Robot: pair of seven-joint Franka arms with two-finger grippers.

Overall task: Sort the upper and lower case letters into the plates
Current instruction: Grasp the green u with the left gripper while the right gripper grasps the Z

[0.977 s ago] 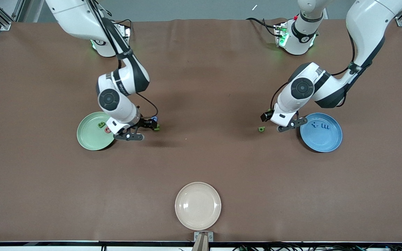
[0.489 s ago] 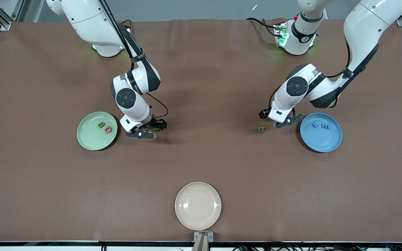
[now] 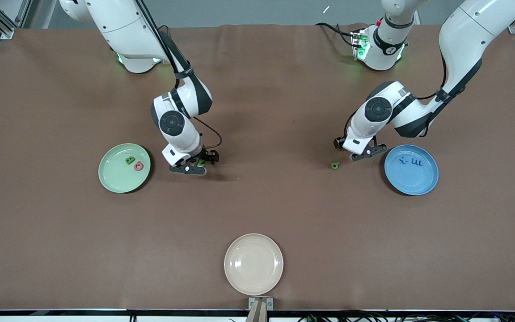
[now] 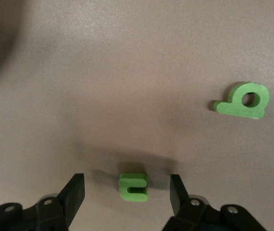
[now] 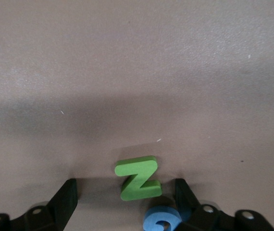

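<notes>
The right gripper (image 3: 193,167) sits low over the table just beside the pale green plate (image 3: 111,176). Its fingers (image 5: 66,195) are spread, with the green capital N (image 5: 138,177) lying flat between them and untouched; in the right wrist view the gap on each side of the piece is clear. The blue capital G (image 5: 160,219) lies just by the N, against the wrist end of the gap and close to one finger, so closing could catch both pieces at once. The jaws straddle the N, which looks like lining up for a pinch across its width. The green plate already holds a green capital B (image 3: 129,160) and a round pink letter (image 3: 138,166), which suits capitals going there.

The left gripper (image 3: 363,153) is low over the table next to the sky blue plate (image 3: 411,185). Its fingers (image 4: 73,195) are also spread, bracketing the small green n (image 4: 133,186) without contact. The small green b (image 3: 335,166) lies on the table near the gripper, outside its jaws. Two dark blue small letters (image 3: 411,161) rest in the blue plate. A cream plate (image 3: 253,279) sits well apart from both grippers, at the table edge nearest the front camera, with nothing in it.
</notes>
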